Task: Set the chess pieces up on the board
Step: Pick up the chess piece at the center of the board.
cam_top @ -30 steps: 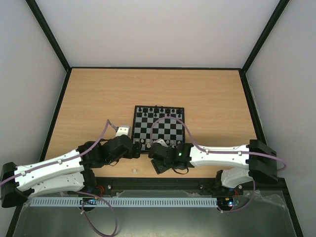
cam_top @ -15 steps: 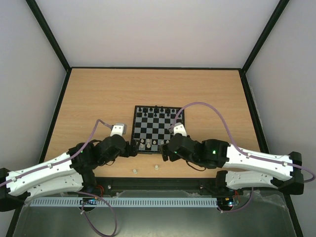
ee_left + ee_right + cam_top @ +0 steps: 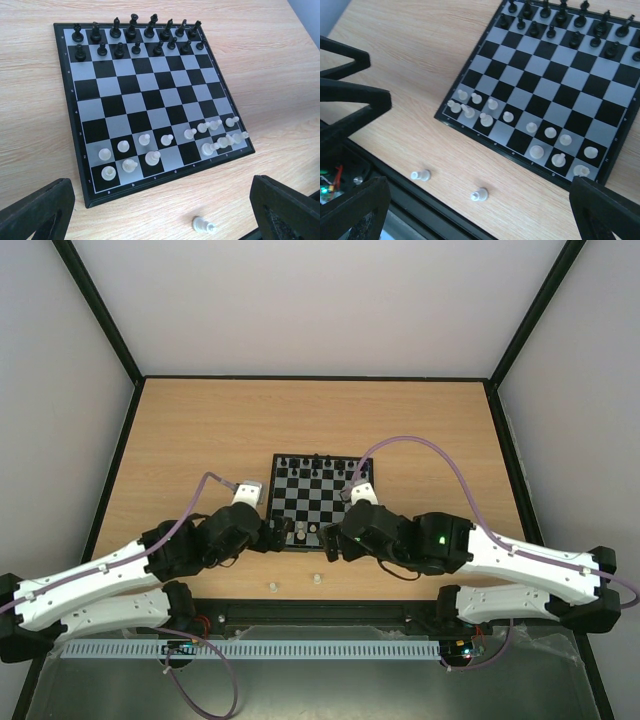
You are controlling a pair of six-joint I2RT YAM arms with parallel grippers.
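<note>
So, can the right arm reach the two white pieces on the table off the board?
Probably yes: both white pieces sit on the table close to the open right gripper, with nothing in between.

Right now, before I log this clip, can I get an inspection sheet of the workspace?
Surface: light wooden table.
Job's things: chessboard lies flat; white chess pieces on its near rows, several bunched at one corner; two loose white pieces on the table off the board.
Clutter: nothing seen; black chessmen fill the far rows.
Grippers: left gripper and right gripper both open, empty, at the board's near edge.
Cables: purple cable on each arm; the right one arcs high.
Surroundings: pale walls, black frame.
</note>
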